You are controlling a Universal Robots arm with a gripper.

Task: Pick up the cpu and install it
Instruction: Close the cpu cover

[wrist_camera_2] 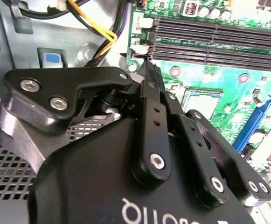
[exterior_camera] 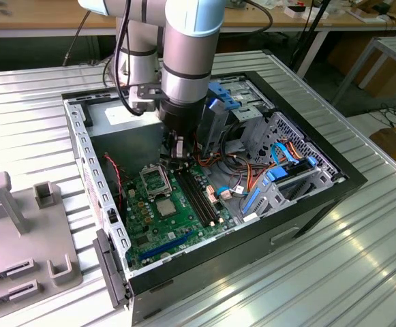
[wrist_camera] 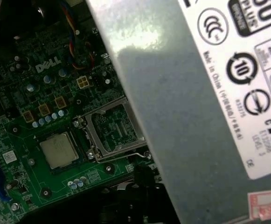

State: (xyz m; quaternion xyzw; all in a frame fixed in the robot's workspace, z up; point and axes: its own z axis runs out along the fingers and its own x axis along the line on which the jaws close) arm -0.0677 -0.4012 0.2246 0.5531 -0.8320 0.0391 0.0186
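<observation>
Grey cpu (wrist_camera: pixel 58 149) x1, prob seated | frame (wrist_camera: pixel 114 128) x1 open | gripper (exterior_camera: pixel 178 151) x1

The metal table (exterior_camera: pixel 34 95) is lit brightly from above in the exterior view; white glare is thrown along its ribs toward the far edge at the exterior view's left; the inside of the computer case (exterior_camera: pixel 204 272) is shaded beneath the arm (exterior_camera: pixel 184 54); in the first wrist view the motherboard (wrist_camera: pixel 32 93) is dimly lit; a dull gleam is caught on the cpu (wrist_camera: pixel 58 150), a pale sheen on the power supply (wrist_camera: pixel 182 116).
</observation>
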